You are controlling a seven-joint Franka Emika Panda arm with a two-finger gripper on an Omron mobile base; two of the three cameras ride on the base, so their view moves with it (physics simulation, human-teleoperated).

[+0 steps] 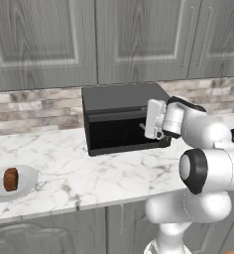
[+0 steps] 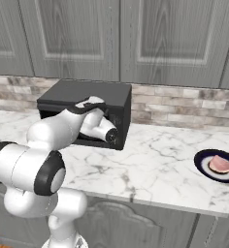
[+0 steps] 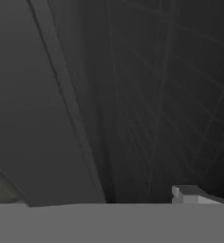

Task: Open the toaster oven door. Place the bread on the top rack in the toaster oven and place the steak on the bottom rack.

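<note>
Left base view: the gripper (image 1: pixel 143 127) reaches into the upper right of the toaster oven, whose door (image 1: pixel 116 130) looks open; whether its jaws are spread I cannot tell. A poor hold on the rack could let it slip off. The bread (image 1: pixel 10 179) waits on a plate (image 1: pixel 27 184) well left on the table (image 1: pixel 99 173).

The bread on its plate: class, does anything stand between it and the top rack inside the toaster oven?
No. The toaster oven door is open, so the bread, far left on the counter, has a way in.
</note>
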